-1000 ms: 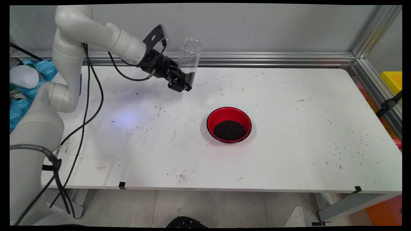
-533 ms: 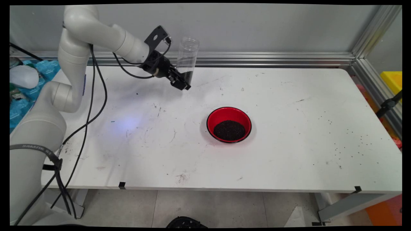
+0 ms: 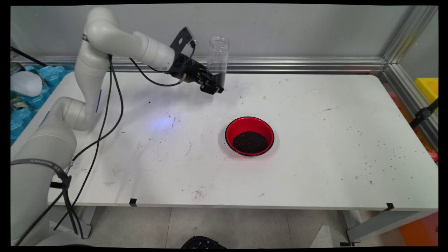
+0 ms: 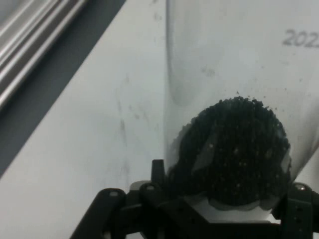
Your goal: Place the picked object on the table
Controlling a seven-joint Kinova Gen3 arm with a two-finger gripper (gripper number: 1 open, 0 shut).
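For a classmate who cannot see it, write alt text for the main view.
A white robot arm's black claw is shut on an upright clear plastic jar with dark granules at its bottom, above the far side of a white table. Nearer the camera sits a red bowl of the same dark granules.

A clear tube (image 4: 239,99) with black grains (image 4: 234,149) at its base rises from the tool (image 4: 219,209).
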